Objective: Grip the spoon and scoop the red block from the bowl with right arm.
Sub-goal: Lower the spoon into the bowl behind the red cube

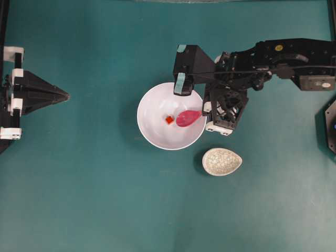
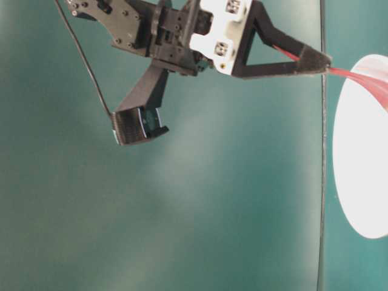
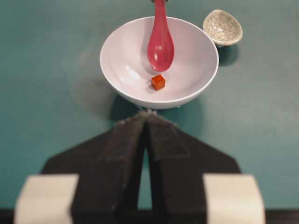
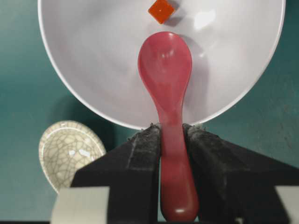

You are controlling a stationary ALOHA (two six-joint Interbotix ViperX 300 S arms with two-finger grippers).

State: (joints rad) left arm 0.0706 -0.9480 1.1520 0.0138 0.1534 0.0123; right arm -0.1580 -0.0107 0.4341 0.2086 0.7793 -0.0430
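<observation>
The white bowl (image 1: 152, 102) stands mid-table with the tiny red block (image 1: 169, 119) on its floor. My right gripper (image 4: 172, 128) is shut on the handle of the pink spoon (image 4: 164, 65) at the bowl's right rim. The spoon's scoop (image 1: 188, 117) reaches into the bowl (image 4: 93, 56), its tip just short of the block (image 4: 161, 10), a small gap between them. The left wrist view shows the block (image 3: 158, 82) in front of the scoop (image 3: 160, 46). My left gripper (image 1: 65, 96) rests shut and empty at the table's left edge, far from the bowl (image 3: 121, 51).
A small speckled cream dish (image 1: 221, 161) sits on the table just beyond the bowl's lower right rim, close under the right arm. The right arm's camera housing (image 1: 184, 68) hangs over the bowl's upper rim. A black fixture (image 1: 331, 126) sits at the right edge.
</observation>
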